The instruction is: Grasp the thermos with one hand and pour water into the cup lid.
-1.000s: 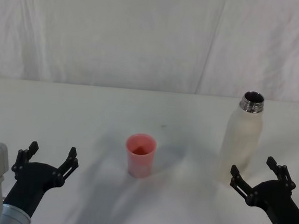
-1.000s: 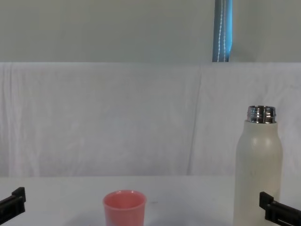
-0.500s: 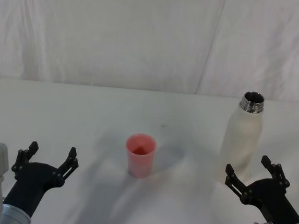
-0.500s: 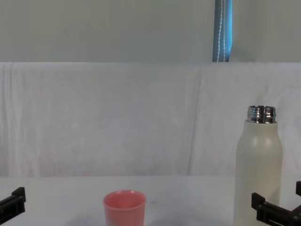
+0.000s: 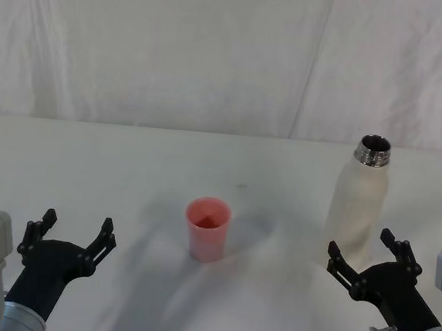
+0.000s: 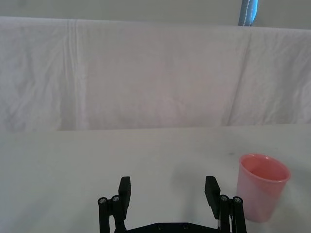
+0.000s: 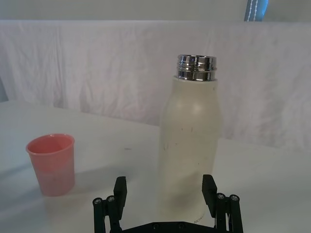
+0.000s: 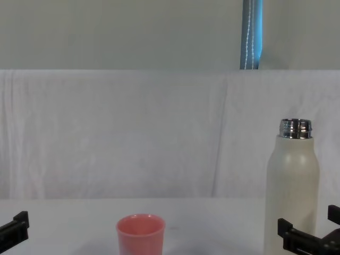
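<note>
Cream-white thermos (image 5: 358,208) with shiny steel neck, salmon-pink cup lid (image 5: 207,228), white table (image 5: 127,173).
</note>
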Controlling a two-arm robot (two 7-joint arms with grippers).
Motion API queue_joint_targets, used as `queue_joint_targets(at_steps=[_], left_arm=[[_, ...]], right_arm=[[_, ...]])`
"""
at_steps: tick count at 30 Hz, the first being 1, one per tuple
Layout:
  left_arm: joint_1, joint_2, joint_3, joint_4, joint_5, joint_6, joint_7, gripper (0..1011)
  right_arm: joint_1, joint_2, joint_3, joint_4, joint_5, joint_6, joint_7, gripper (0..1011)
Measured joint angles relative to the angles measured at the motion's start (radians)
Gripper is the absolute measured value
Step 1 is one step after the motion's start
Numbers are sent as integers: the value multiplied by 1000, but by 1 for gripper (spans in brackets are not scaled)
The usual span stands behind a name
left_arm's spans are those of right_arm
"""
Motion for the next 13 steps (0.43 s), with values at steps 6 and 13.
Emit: queue_joint_targets(at_steps=[6, 13], left_arm=[[0, 0, 0, 0, 0, 0, 0, 1001], [0, 0, 0, 0, 0, 0, 0, 1001]], right_arm=[[0, 0, 0, 0, -1, 0, 0, 1000], [0, 0, 0, 0, 0, 0, 0, 1000]])
